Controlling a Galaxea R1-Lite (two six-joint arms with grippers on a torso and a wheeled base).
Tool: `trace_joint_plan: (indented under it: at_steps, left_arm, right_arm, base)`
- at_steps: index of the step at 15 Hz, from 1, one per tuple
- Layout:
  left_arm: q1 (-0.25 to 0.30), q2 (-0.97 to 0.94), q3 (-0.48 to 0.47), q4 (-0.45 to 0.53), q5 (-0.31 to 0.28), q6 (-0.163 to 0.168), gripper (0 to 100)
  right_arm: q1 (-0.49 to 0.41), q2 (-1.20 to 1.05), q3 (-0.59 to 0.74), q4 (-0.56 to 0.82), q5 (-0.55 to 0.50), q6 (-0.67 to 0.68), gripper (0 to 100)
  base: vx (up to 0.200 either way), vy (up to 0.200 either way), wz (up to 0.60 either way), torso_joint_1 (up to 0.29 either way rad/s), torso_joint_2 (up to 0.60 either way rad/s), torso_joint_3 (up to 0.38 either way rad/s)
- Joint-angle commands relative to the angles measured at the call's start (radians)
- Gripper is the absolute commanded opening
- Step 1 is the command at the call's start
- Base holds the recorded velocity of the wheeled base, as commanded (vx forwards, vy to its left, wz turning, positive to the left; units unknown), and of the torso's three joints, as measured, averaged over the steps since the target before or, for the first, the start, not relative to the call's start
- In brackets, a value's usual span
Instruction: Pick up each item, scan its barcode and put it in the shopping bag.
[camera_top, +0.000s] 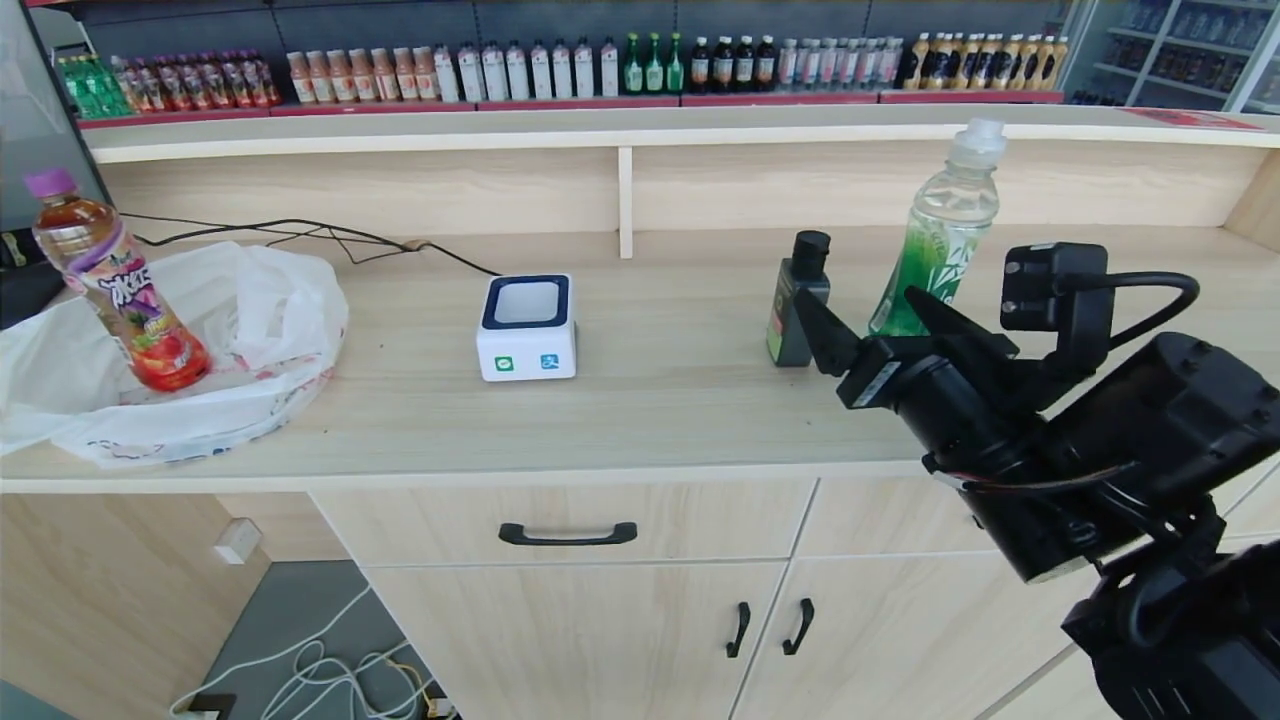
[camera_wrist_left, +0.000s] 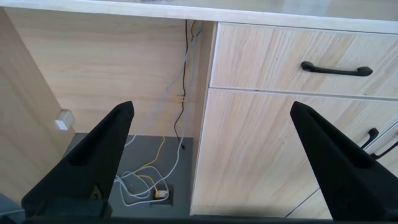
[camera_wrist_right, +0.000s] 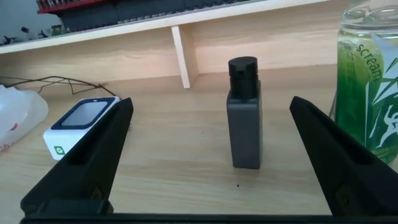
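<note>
Shows a pale wooden worktop (camera_top: 680, 400) at a shop till. At its left end, a white plastic shopping bag (camera_top: 280, 300) lying open, with a red tea bottle (camera_top: 120, 290), purple-capped, standing tilted on it. Near the middle, well apart from the bag, a white box scanner (camera_top: 527, 325), its dark-rimmed window facing up. Towards the right end, a small dark bottle (camera_top: 795, 300) with a black cap, upright, and just beside it on the right a taller clear bottle (camera_top: 940, 240) with a green label, also upright. Catches the right gripper (camera_top: 858, 298) above the front part of the worktop, fingers spread wide and holding nothing, pointed at the dark bottle, close to it but not touching. Finds the left gripper (camera_wrist_left: 211, 106) above worktop level, likewise spread and empty, facing a drawer (camera_wrist_left: 267, 59) with a black handle, and cables (camera_wrist_left: 146, 183) on the floor. Behind the worktop, a shelf (camera_top: 560, 103) lined with bottled drinks.
</note>
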Motion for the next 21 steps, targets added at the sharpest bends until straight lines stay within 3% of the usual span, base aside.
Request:
trace_joint_plan:
  at_steps: [1,5,9,12,16,21]
  left_arm:
    - [0.0,0.0,0.0,0.0,0.0,0.0,100]
    - [0.0,0.0,0.0,0.0,0.0,0.0,100]
    - [0.0,0.0,0.0,0.0,0.0,0.0,100]
    - [0.0,0.0,0.0,0.0,0.0,0.0,100]
    - [0.0,0.0,0.0,0.0,0.0,0.0,100]
    - [0.0,0.0,0.0,0.0,0.0,0.0,100]
  right_arm:
    - [-0.012,0.015,-0.026,0.039,0.0,0.0,100]
    - [-0.055,0.019,-0.162,0.22,0.002,0.057,100]
    - [-0.06,0.046,-0.208,0.264,0.002,0.08,100]
    - [-0.072,0.072,-0.3,0.371,0.006,0.083,100]
    - [-0.123,0.134,-0.366,0.381,0.008,0.089,100]
    - [-0.124,0.152,-0.369,0.381,0.022,0.091,100]
  base:
    - [0.0,0.0,0.0,0.0,0.0,0.0]
    - [0.0,0.0,0.0,0.0,0.0,0.0]
    - [0.0,0.0,0.0,0.0,0.0,0.0]
    - [0.0,0.0,0.0,0.0,0.0,0.0]
    - [0.0,0.0,0.0,0.0,0.0,0.0]
    - [0.0,0.0,0.0,0.0,0.0,0.0]
